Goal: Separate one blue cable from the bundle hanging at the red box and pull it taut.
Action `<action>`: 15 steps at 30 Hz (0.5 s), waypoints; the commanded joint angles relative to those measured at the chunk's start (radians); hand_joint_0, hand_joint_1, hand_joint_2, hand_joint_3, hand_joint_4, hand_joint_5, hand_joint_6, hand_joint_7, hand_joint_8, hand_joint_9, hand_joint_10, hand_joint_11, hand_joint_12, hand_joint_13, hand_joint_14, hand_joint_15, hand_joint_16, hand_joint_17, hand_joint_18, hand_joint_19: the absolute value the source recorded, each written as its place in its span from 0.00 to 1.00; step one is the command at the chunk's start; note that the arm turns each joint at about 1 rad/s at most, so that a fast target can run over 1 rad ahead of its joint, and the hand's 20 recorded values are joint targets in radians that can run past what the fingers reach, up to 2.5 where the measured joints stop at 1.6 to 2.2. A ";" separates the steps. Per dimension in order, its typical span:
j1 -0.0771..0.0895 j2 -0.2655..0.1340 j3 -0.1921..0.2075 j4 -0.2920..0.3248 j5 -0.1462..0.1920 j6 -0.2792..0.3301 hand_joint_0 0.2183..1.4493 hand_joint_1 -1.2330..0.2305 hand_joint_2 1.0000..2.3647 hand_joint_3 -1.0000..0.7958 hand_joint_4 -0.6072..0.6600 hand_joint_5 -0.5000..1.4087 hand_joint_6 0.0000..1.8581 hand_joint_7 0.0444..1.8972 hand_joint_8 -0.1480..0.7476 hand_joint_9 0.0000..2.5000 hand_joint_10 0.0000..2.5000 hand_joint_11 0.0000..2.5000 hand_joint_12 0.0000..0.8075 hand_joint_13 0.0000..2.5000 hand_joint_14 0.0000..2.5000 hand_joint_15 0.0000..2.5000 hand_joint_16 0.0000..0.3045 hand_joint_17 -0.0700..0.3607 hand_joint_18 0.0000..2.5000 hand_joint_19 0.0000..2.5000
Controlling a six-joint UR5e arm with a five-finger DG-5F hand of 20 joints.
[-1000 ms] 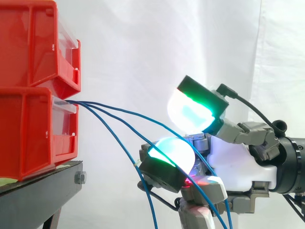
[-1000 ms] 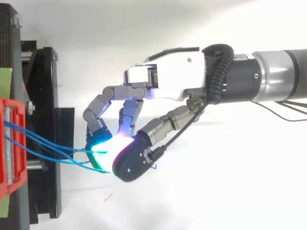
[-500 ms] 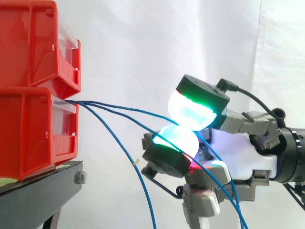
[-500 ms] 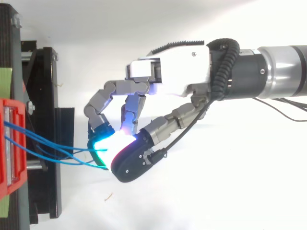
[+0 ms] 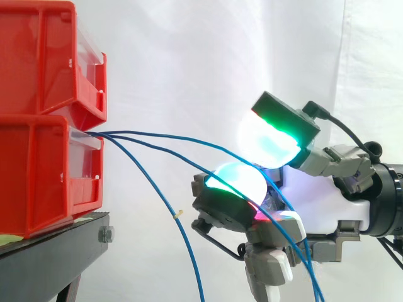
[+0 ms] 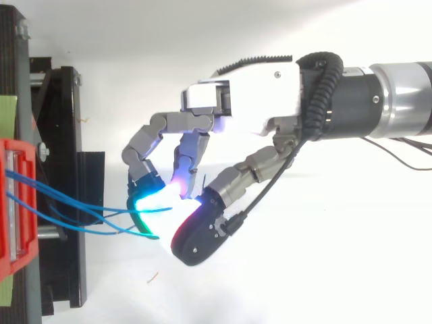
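Three thin blue cables leave the front of the lower red bin (image 5: pixel 38 176) at the left of the side view. The top blue cable (image 5: pixel 157 134) arcs right and passes between the hand's green-glowing thumb pad (image 5: pixel 271 135) and a cyan-glowing finger pad (image 5: pixel 234 182), which are pinched on it. A second cable (image 5: pixel 182 160) runs across the front of that finger pad and drops past the hand (image 5: pixel 321 214). The third cable (image 5: pixel 184 236) hangs free, down to the lower edge. From above, the hand (image 6: pixel 250 108) has curled fingers, and the cables (image 6: pixel 74 202) span from the bin (image 6: pixel 13 202) to its pads.
A second red bin (image 5: pixel 44 56) is stacked on the lower one, both on a black stand (image 5: pixel 56 251). White curtain lies behind. The arm (image 6: pixel 385 111) enters from the right. From above, the black stand (image 6: pixel 64 169) lies just left of the fingertips.
The hand has drawn slightly right, away from the bins, with thumb and finger pads closing on the top cable. That cable now rises in a straighter arc from the bin.
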 commanded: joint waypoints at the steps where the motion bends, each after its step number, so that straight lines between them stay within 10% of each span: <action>1: -0.001 -0.002 0.000 -0.003 0.000 0.000 0.24 0.53 0.00 0.28 0.57 0.18 0.45 0.57 0.54 0.49 0.01 0.39 0.47 0.45 0.01 0.28 0.17 0.44 0.37 0.26; 5: -0.001 0.000 0.000 -0.003 0.000 0.000 0.30 0.62 0.00 0.28 0.56 0.19 0.43 0.59 0.52 0.49 0.01 0.39 0.46 0.45 0.01 0.28 0.16 0.42 0.35 0.28; 15: 0.002 0.000 0.000 0.002 0.018 0.000 0.31 0.35 0.01 0.43 0.57 0.17 0.45 0.63 0.55 0.48 0.01 0.40 0.49 0.46 0.01 0.28 0.18 0.45 0.38 0.26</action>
